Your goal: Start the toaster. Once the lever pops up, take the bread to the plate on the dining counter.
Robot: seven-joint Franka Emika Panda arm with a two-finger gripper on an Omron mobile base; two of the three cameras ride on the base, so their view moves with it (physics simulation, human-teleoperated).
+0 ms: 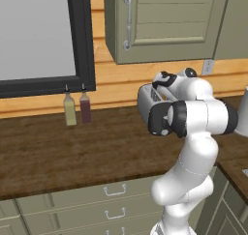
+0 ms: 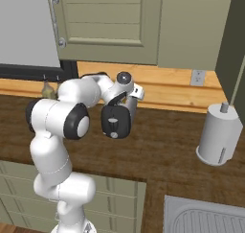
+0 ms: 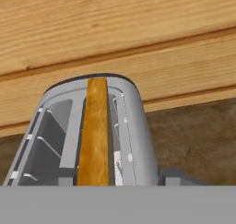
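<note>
My hand sits over the toaster (image 3: pixel 87 135); the bread (image 3: pixel 94 131) stands in its right slot (edge-on). Finger spacing: I cannot tell. Risk: closing off-centre, probably snagging the slot rim.

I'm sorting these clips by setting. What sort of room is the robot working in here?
Most likely a home kitchen, in a rendered scene. A toaster with bread in one slot stands on a wood worktop over drawer cabinets, with a sink and a paper towel roll to one side.
</note>
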